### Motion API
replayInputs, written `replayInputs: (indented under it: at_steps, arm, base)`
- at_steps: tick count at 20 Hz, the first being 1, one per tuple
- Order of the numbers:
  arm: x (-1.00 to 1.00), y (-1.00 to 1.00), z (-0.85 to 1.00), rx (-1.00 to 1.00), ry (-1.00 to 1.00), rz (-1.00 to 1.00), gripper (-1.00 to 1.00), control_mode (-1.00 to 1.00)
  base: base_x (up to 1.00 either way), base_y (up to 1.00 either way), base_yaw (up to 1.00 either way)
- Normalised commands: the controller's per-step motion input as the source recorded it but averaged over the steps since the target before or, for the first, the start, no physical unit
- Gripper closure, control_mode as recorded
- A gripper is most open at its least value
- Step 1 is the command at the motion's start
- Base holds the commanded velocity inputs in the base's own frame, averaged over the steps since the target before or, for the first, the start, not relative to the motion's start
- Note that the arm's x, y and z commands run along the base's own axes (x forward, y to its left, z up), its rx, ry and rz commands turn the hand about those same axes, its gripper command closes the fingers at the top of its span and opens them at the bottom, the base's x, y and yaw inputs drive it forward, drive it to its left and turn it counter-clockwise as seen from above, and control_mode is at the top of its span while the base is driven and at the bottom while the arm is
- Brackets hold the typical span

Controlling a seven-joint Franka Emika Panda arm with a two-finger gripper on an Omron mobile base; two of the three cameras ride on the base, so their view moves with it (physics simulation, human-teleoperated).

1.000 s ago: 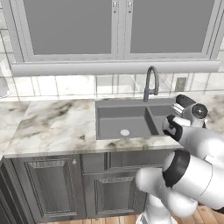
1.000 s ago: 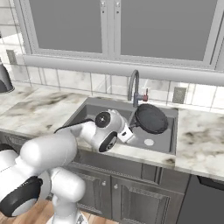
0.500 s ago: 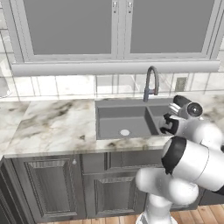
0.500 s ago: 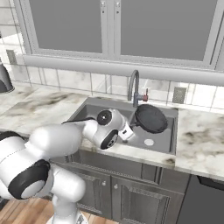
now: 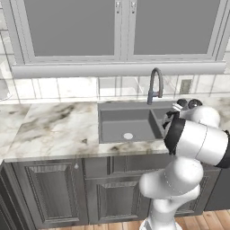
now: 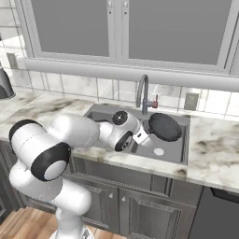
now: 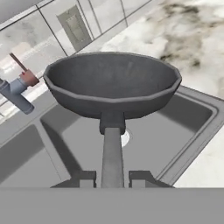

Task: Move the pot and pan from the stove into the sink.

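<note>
Hand view: tool [image 7: 112, 177], two dark fingertips clamped on the long thin handle of the pan [image 7: 112, 83]. Pan: small, shallow, dark grey, held tilted above a basin of the sink [image 7: 183, 118], not touching its floor; pale drain [image 7: 125, 138] partly hidden below the bowl.

Right base view: pan [image 6: 164, 126] over the right basin of the sink [image 6: 182, 156], just right of the faucet [image 6: 143, 93]. Faucet: dark, arched, at the far rim, with a small red-tipped lever. Marble bench [image 6: 215, 148] to either side; grey cabinet doors [image 6: 149, 215] below.
</note>
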Motion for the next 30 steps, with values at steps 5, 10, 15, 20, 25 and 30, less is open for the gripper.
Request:
replayInputs:
  at_steps: [5, 10, 15, 20, 25, 30]
  arm:
    - [0.47, -0.22, -0.21, 0.0, 0.1, 0.0, 1.0, -1.0]
    - [0.26, -0.08, -0.18, 0.0, 0.07, 0.0, 1.0, -1.0]
    - [0.0, 0.0, -0.01, 0.0, 0.0, 0.0, 1.0, -1.0]
    - [0.03, 0.0, -0.2, -0.01, 0.03, 0.0, 1.0, -1.0]
    - [0.12, 0.0, -0.29, -0.02, 0.03, 0.0, 1.0, -1.0]
    - [0.38, 0.0, -0.22, -0.01, 0.0, 0.0, 1.0, -1.0]
  base:
    - [0.0, 0.0, 0.0]
    - [0.0, 0.0, 0.0]
    - [0.0, 0.0, 0.0]
    - [0.0, 0.0, 0.0]
    - [0.0, 0.0, 0.0]
    - [0.0, 0.0, 0.0]
